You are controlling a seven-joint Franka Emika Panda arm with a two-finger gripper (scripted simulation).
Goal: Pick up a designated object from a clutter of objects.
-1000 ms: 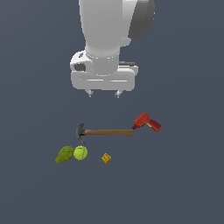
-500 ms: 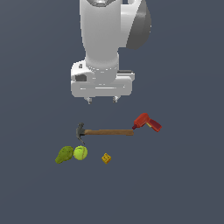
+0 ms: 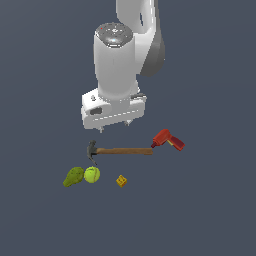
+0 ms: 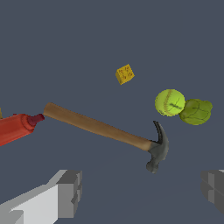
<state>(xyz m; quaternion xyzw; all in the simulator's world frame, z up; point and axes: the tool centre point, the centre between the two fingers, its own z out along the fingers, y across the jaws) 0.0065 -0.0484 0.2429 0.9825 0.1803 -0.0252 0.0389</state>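
Above the bench [image 3: 210,210] hangs the big arm, its tool [image 3: 114,127] spread wide and holding nothing. Right below lies the hammer [image 3: 121,150], flat, handle tip beside the drill [image 3: 168,140]. Ball [image 3: 92,174], pear [image 3: 73,176] and cube [image 3: 121,181] sit clear, so I think it can drop straight down.

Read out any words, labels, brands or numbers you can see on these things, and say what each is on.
No readable text anywhere.
Yellow cube: faint dark marks on its faces, too small and blurred to read.
Ball: only seam lines, no lettering.
Hammer, red drill, pear: plain, no labels.
Arm housing: tiny red dots on top, not legible.
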